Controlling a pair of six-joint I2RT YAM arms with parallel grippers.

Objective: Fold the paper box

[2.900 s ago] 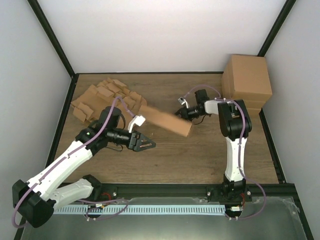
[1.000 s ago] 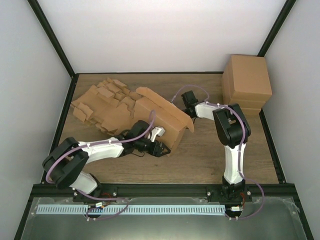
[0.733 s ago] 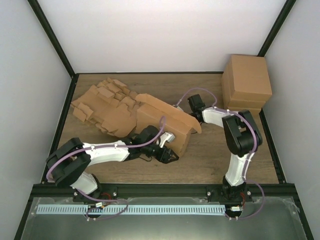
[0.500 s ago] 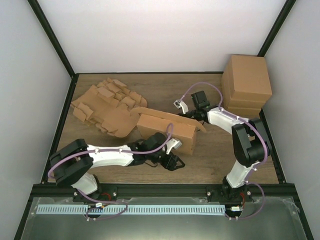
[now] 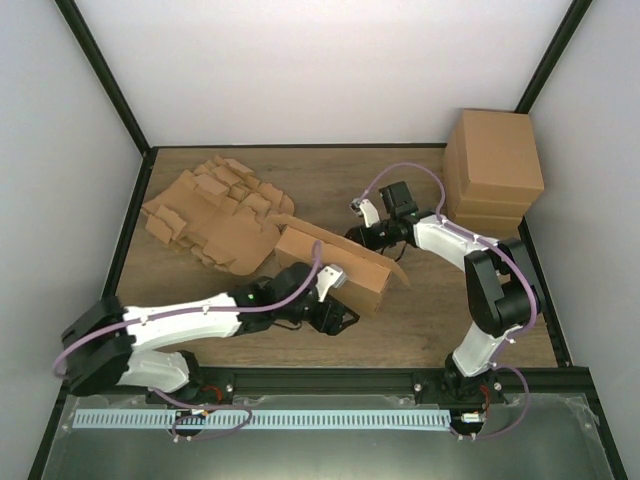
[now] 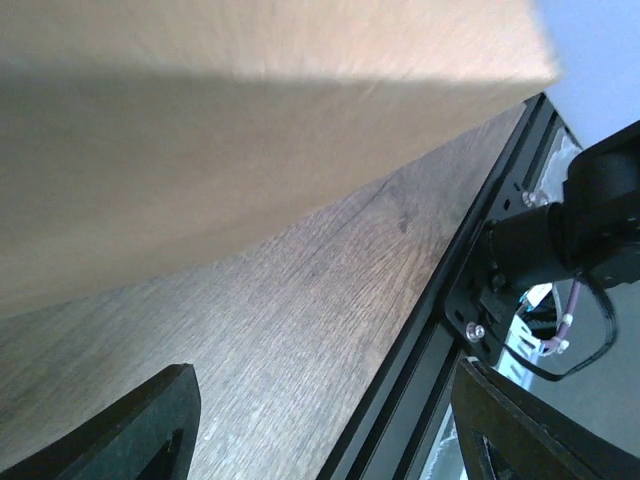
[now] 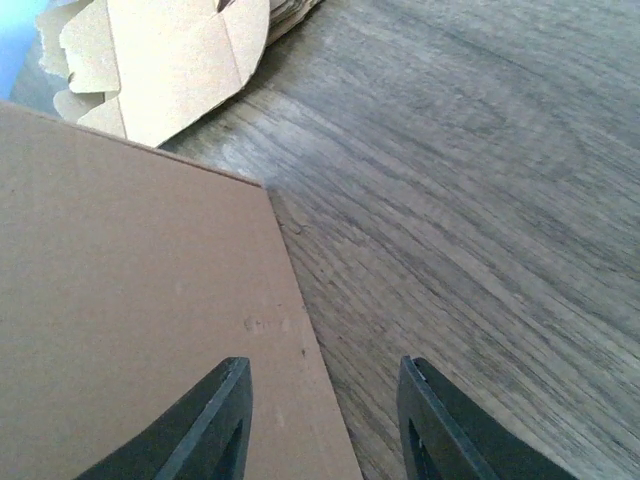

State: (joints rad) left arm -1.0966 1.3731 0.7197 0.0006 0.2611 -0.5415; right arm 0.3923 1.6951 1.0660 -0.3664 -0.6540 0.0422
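The paper box (image 5: 337, 262), plain brown cardboard and partly folded, lies mid-table with a flap sticking out at its right end. My left gripper (image 5: 336, 319) is open and empty, low at the box's near side. In the left wrist view (image 6: 320, 430) a box panel (image 6: 250, 120) fills the top, above the fingers. My right gripper (image 5: 364, 234) is open at the box's far edge. In the right wrist view (image 7: 325, 425) the panel's edge (image 7: 130, 300) runs between the fingers: one finger is over cardboard, the other over the table.
A ragged heap of cardboard blanks (image 5: 210, 208) lies at the back left and also shows in the right wrist view (image 7: 170, 50). A tall block of stacked boxes (image 5: 493, 170) stands at the back right. The black frame rail (image 6: 440, 330) runs along the table's near edge.
The box, held up and tilted earlier, has come down onto the table. My left arm has swung in low at its near side. My right gripper has shifted to its far edge.
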